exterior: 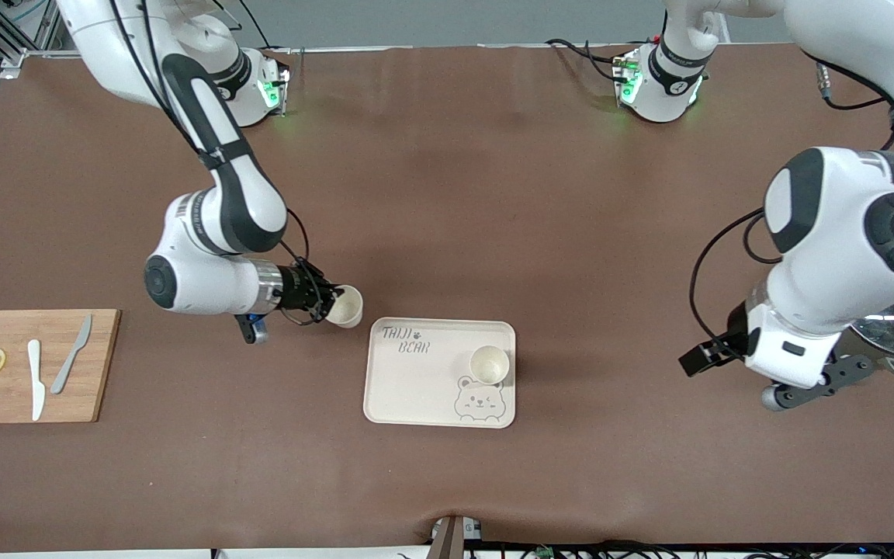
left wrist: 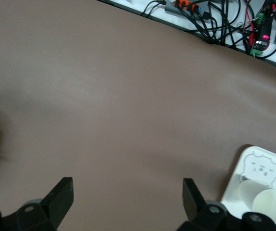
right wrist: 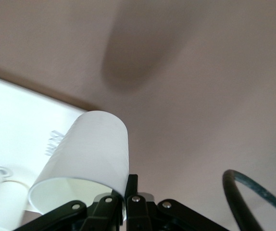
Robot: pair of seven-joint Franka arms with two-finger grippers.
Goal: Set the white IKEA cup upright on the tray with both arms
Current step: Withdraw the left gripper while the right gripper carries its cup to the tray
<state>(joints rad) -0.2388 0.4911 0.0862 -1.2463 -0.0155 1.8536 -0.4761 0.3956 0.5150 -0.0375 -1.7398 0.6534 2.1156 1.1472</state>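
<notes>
We saw broad bare brown bench [exterior: 493, 194] around the tray [exterior: 416, 380], which lay toward the bench's camera-side edge. The right gripper [exterior: 332, 304] held a white cup [exterior: 348, 306] roughly upright, fingers [right wrist: 131, 192] pinched on its rim, just off the tray's corner toward the right arm's end. A second cup [exterior: 489, 364] stood upright on the tray. The left gripper [left wrist: 128, 197] waited, fingers [left wrist: 61, 195] wide, over bare bench toward the left arm's end. The tray read "TAIJI BEAR".

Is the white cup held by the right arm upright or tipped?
Roughly upright. The small white cup is held in the right pincer, mouth up, hanging just off the cream rectangular tray's corner.
</notes>
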